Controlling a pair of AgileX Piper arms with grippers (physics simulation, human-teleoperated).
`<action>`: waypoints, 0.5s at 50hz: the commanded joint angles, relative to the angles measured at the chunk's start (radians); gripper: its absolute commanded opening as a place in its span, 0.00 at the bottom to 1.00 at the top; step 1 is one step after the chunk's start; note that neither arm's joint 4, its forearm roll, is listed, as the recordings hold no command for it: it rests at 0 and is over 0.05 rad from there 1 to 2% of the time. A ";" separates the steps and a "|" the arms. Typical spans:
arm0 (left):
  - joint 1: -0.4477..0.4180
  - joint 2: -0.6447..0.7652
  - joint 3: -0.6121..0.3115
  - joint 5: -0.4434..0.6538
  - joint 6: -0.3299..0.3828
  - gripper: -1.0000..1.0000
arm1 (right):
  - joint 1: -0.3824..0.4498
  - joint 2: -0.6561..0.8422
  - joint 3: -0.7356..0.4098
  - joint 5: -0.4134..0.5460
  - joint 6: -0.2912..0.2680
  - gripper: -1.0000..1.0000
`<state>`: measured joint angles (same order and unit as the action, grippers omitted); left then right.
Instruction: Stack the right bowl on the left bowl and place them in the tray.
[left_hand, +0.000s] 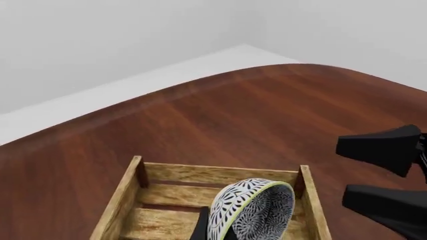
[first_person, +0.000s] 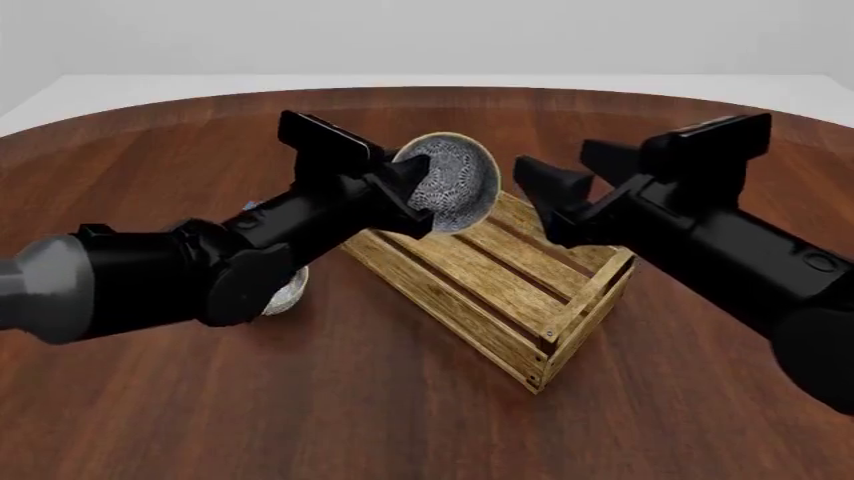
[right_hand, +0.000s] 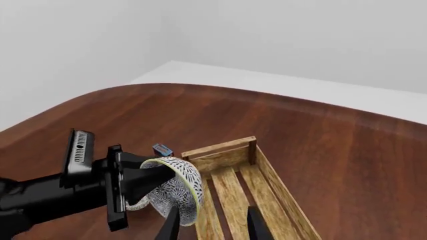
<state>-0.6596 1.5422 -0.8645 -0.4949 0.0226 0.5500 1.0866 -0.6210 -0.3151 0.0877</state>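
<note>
– Nearest us, what lies under the arms?

– One corner of the tray. Its long axis runs slantwise, from that near-right corner away to the far left.

– And the pincers?

– The left gripper is pinching the rim of a patterned bowl. The bowl is tipped on edge, with its hollow turned toward the right arm. The right gripper hangs just beside the tray's right side, jaws spread and holding nothing.

– Is the bowl in the tray?

– Not yet. It hangs above the slats at the far-left end, so I judge the coming move to be a short lowering by the left arm, levelling the bowl on the way.

– Is it one bowl or two?

– Two. A pale round one shows under the left arm, on the table outside the tray.
</note>
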 joint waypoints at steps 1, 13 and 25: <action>0.069 -0.083 0.047 0.006 0.010 0.00 | 0.004 -0.036 0.010 0.012 -0.004 1.00; 0.142 -0.205 0.125 0.037 0.045 0.00 | -0.011 -0.048 0.016 0.012 0.004 1.00; 0.190 -0.312 0.180 0.105 0.126 0.00 | -0.006 -0.044 0.020 0.008 0.008 1.00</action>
<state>-0.5152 1.3036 -0.7141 -0.4360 0.0995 0.5425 1.0439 -0.6047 -0.3056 0.0932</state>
